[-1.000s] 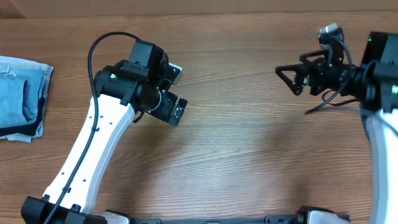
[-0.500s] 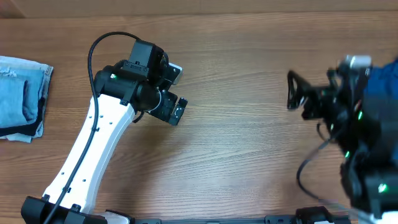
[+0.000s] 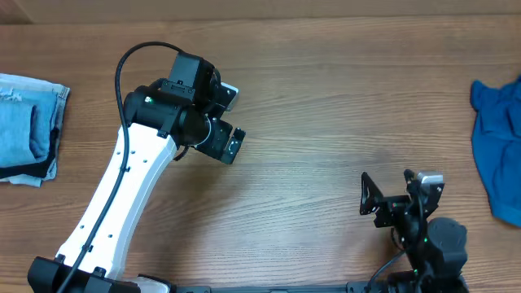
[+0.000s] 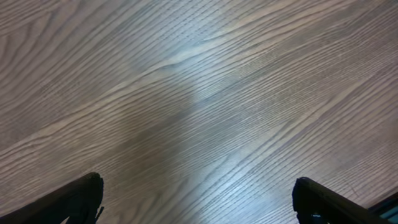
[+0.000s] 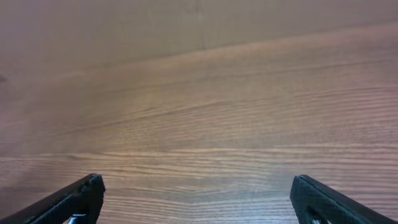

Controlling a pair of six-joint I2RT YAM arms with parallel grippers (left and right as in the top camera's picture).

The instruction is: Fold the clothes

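A folded stack of light-blue denim clothes (image 3: 26,124) with a dark navy layer underneath lies at the table's far left edge. A crumpled bright blue denim garment (image 3: 498,146) lies at the far right edge. My left gripper (image 3: 230,120) hangs over bare wood left of centre, well to the right of the stack. In the left wrist view it (image 4: 198,200) is open, with only table between its fingertips (image 4: 87,190). My right gripper (image 3: 368,198) is drawn back near the front edge, pointing to the back. In its own view it (image 5: 198,199) is open and empty.
The wooden table (image 3: 326,106) stretches between the two heaps. The left arm's white link (image 3: 114,203) runs diagonally from the front left. The right arm's base (image 3: 431,244) sits at the front right, below and left of the blue garment.
The right arm has swung from the back right down to the front edge, uncovering the bright blue garment at the right. The left arm has not moved.
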